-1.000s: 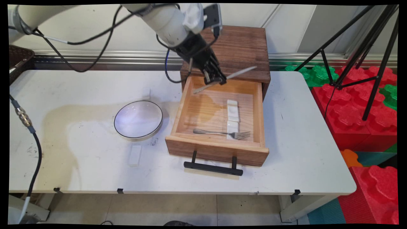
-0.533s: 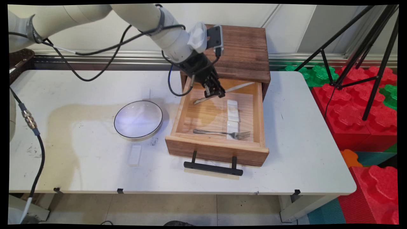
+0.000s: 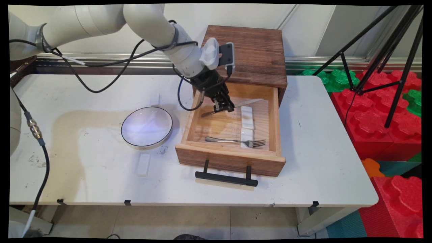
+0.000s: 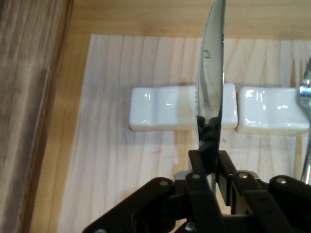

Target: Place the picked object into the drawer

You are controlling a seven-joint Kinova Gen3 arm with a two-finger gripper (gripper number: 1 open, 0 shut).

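The main view looks down from high over the table's near side at the open drawer. The hand view sits close inside that same drawer.

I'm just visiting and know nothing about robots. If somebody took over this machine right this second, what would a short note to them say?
Gripper: shut on a silver table knife, held low inside the open wooden drawer, blade above the farther of two white ceramic cutlery rests.
Nearer rest: a silver fork lies across it.
On the white table: a round white black-rimmed plate and a small white block, left of the drawer.
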